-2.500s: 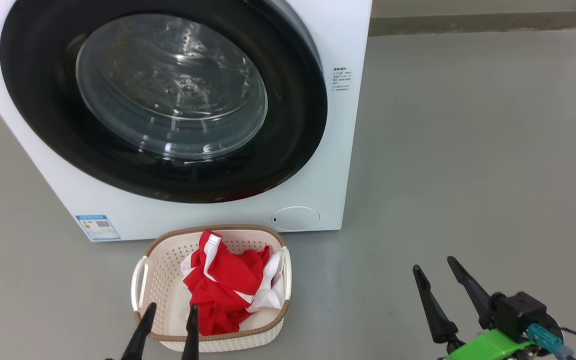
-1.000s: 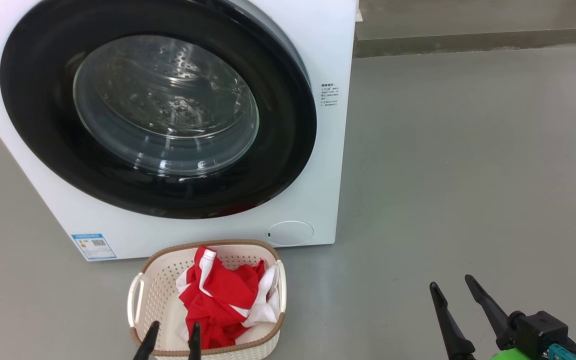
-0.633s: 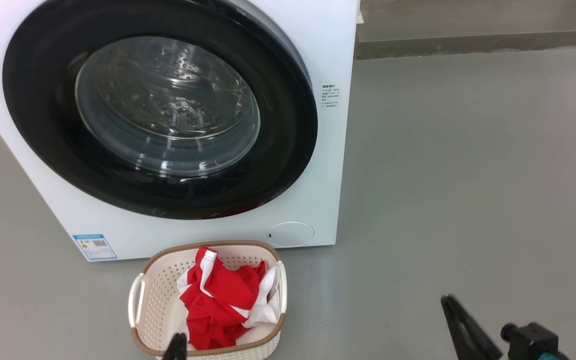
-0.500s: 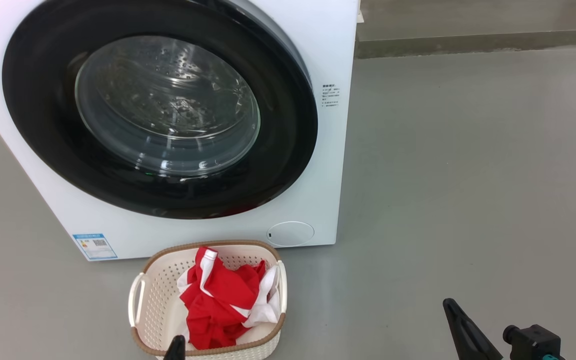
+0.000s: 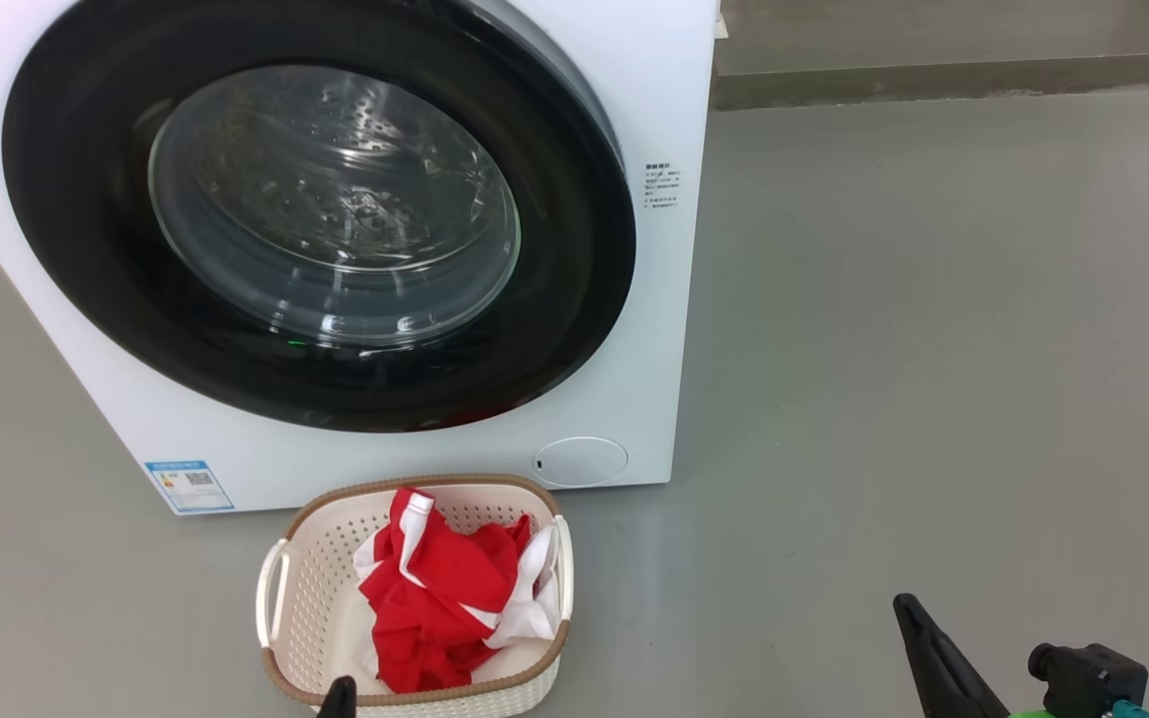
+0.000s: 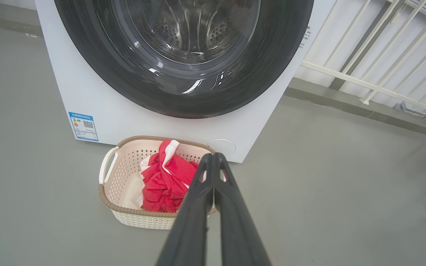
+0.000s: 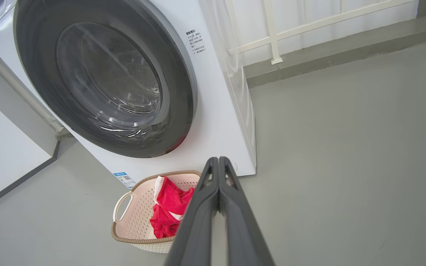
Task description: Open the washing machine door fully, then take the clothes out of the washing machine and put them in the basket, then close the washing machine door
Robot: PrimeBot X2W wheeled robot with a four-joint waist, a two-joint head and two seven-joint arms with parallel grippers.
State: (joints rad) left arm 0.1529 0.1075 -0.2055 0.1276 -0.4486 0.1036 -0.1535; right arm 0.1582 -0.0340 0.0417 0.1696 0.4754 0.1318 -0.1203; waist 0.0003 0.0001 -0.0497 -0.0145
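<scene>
Clothes (image 5: 440,598): red with white trim, bunched in a loose heap inside the basket (image 5: 320,583). One white-edged fold pokes above the rim. They look soft, light and limp, and would likely drape and trail if lifted. Best hold is a pinch on a thick bunched ridge near the top of the heap, not a thin edge. The drum looks bare through the glass, so probably nothing is left to fetch.

Basket: thin perforated plastic, likely light and apt to slide if nudged. The side handles are the place to take it. It stands on the grey floor (image 5: 934,349) just in front of the washing machine (image 5: 654,329), near the small round flap (image 5: 581,462).

Door (image 5: 330,204): the glossy black rim sits flush with the white front and reads as closed. It is rigid and hinged, and the glass looks slick. If it needs firming, push on the rim. Cannot tell whether the latch has caught.

Left gripper (image 6: 213,161): jaws pressed together, empty, by the basket's near edge.

Right gripper (image 7: 218,161): jaws together, empty, over bare floor well right of the basket.
</scene>
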